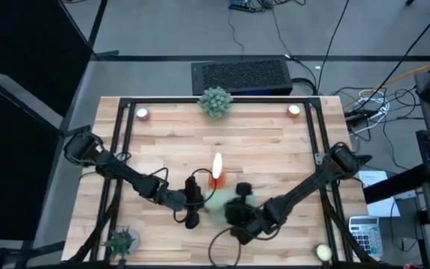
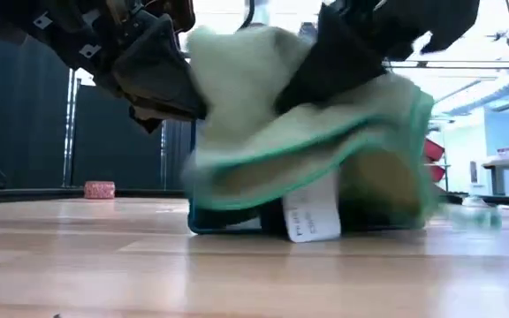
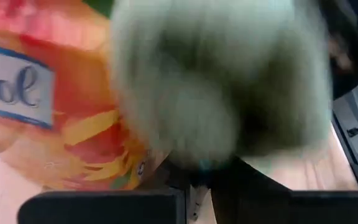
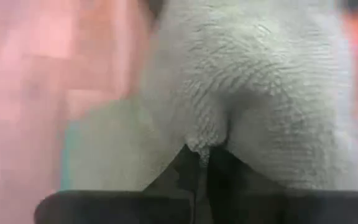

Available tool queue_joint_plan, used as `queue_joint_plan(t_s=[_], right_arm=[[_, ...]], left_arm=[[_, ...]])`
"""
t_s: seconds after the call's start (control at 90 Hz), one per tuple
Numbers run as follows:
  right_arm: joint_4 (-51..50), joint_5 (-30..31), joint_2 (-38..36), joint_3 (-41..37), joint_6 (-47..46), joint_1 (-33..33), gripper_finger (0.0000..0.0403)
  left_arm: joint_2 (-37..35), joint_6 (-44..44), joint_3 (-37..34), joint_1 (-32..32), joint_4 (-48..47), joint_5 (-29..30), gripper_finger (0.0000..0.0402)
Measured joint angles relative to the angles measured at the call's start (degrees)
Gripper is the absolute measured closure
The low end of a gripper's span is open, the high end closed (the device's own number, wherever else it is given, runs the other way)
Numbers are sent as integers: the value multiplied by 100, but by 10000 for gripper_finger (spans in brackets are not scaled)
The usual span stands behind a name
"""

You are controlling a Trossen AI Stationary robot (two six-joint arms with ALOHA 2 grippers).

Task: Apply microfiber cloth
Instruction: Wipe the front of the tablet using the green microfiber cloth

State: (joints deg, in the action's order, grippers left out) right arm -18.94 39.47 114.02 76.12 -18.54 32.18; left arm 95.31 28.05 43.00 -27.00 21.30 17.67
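The pale sage-green microfiber cloth [image 1: 219,200] is bunched up between my two grippers near the table's front middle. In the low view the cloth [image 2: 307,132] rises in a rumpled heap, and its teal-edged lower hem and white tag [image 2: 312,216] reach the tabletop. Something dark [image 2: 237,223] shows under the hem. My left gripper [image 1: 192,205] is at the cloth's left side and my right gripper [image 1: 237,211] at its right side. Both are shut on the cloth. My left gripper has a bunch of the cloth [image 3: 207,158] between its fingers at the heap's upper left, coming in slanting down from the table's left. Blur hides how many layers it holds. My right gripper pinches a puckered fold of the cloth [image 4: 197,142] between its two fingers. It comes from the table's right, slanting down, at the upper right of the heap [image 2: 325,79]. The cloth bulges beyond the fingers, and its lower part is on the table.
An orange spray bottle [image 1: 216,173] stands just behind the cloth, close to my left gripper. Spiky green plants sit at the far middle [image 1: 215,101] and the near left corner [image 1: 122,240]. Small candles [image 1: 142,113] mark the far corners. Black frame rails [image 1: 118,149] run along the table's sides.
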Motion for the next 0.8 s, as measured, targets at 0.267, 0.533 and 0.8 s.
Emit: queue_joint_plan(t_s=[0.267, 0.533, 0.8], right_arm=[[-1373, -583, 418, -10, -740, 283, 403], [-2213, -380, -288, -31, -1263, 429, 403], [1490, -370, 335, -17, 1384, -11, 403]], left_arm=[[0, 54, 0, 0, -10, 17, 386], [0, -8, 7, -7, -28, -31, 386], [0, -9, 4, -13, 37, -131, 386]])
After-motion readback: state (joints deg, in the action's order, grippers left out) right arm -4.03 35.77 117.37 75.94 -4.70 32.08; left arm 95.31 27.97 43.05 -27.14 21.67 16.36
